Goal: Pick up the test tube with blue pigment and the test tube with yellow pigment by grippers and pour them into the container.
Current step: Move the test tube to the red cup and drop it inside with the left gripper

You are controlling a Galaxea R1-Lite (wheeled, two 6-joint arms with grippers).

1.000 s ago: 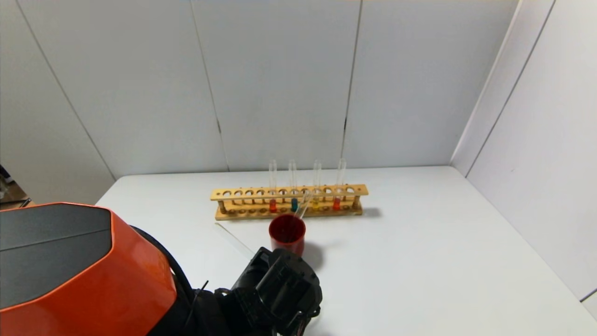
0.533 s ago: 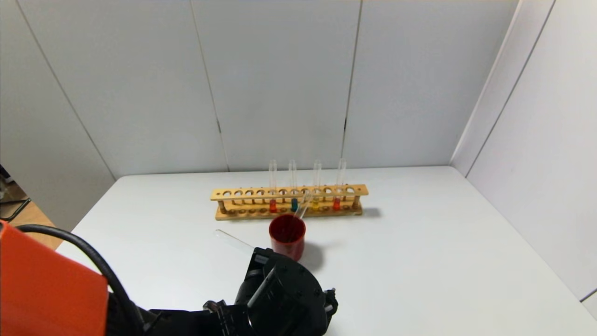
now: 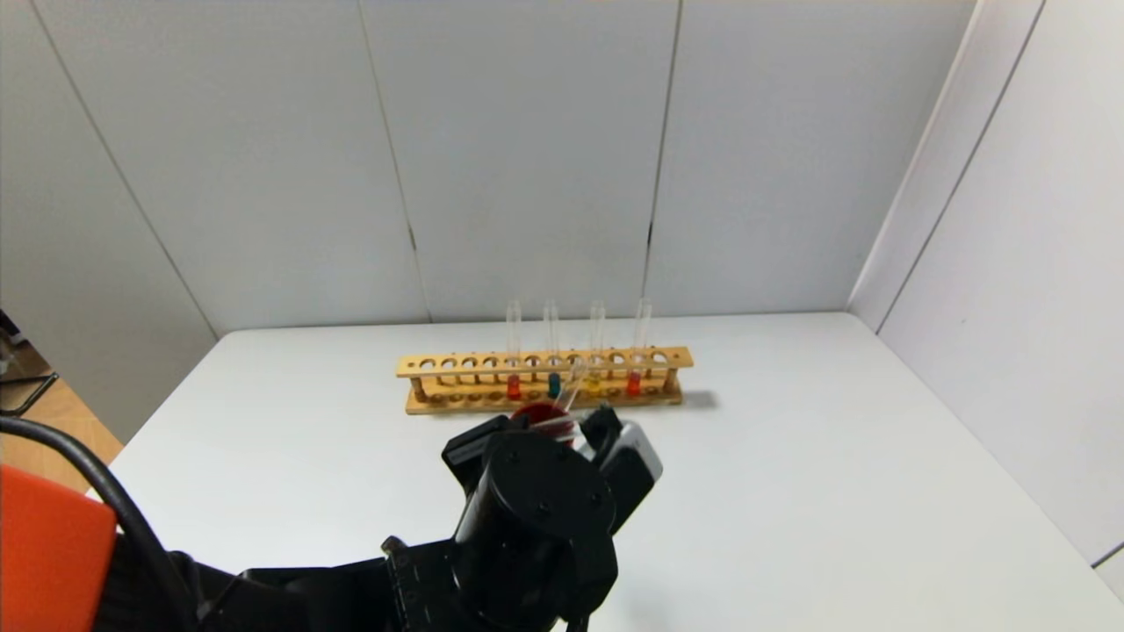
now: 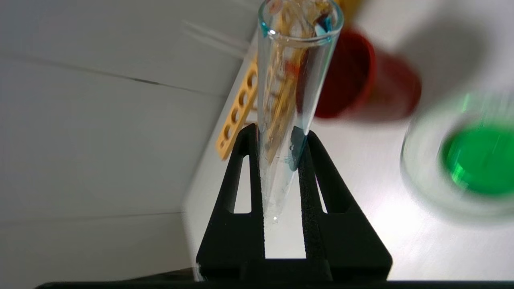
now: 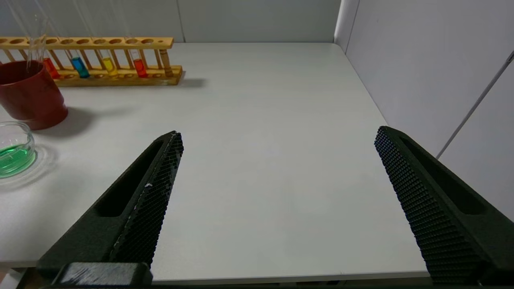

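Beside the red cup [image 4: 353,76], the left end effector [image 4: 281,140] was clamped on the emptied test tube with blue pigment [image 4: 291,92], near the container [image 4: 461,160] of green liquid; slippery glass could slide free. The right end effector [image 5: 277,160] hung apart, idle.

I count six tubes in all. Four stand in the rack [image 3: 457,363]:
- two red tubes, one [image 3: 514,386] at each end [image 3: 633,384] of the four;
- one blue tube [image 3: 554,384];
- one yellow tube [image 3: 594,384].

One empty tube [image 5: 34,52] leans in the red cup [image 5: 30,96]. One blue-streaked tube [image 4: 289,100] sits in the left gripper [image 4: 279,134].

I count one rack, one red cup and one glass cup [image 5: 14,132] of green liquid. Grippers: two, counting the right gripper [image 5: 277,136].
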